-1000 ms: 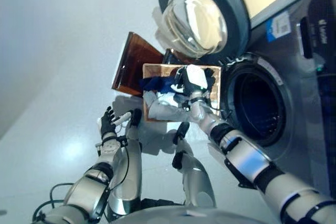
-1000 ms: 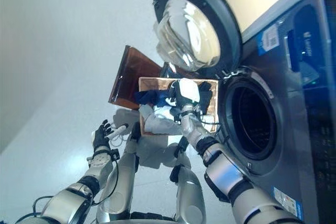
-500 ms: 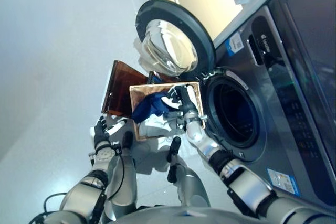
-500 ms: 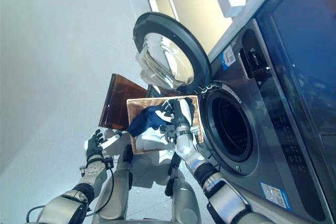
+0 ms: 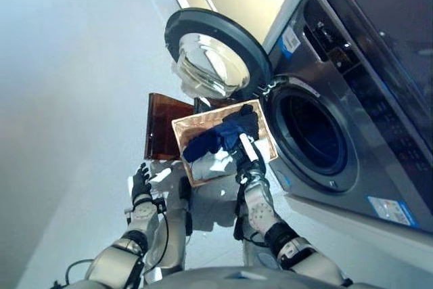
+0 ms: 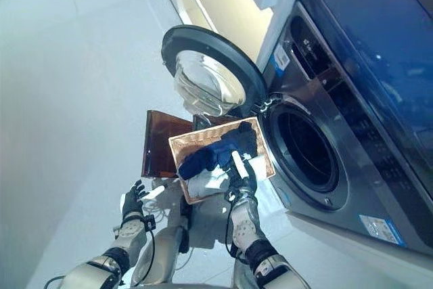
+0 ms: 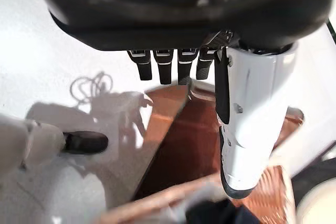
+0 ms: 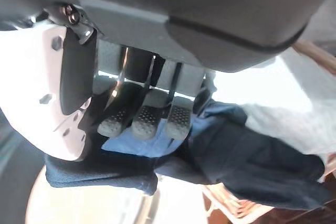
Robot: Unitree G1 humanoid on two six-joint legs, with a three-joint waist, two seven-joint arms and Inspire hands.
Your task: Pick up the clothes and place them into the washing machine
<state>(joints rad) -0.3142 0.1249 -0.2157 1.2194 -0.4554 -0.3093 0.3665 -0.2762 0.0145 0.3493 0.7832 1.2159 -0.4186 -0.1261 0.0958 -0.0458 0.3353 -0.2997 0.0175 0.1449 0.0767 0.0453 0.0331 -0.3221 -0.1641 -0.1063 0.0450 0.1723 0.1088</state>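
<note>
Lifted a little since a moment ago, the dark blue garment [image 5: 215, 141] hangs over the wicker basket [image 5: 191, 124], the right hand [image 5: 245, 148] clenched around its cloth. White clothes [image 5: 211, 162] lie beneath. Beside it, the washing machine [image 5: 352, 109] stands with its door [image 5: 211, 55] open. Left hand [image 5: 142, 182] hangs relaxed above the floor.

Navy and white clothes [image 5: 218, 141] (tan wicker basket [image 5: 183, 128])

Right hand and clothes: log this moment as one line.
right hand: shut on blue garment | basket: holds clothes | washing machine: door open | left hand: open, idle
</note>
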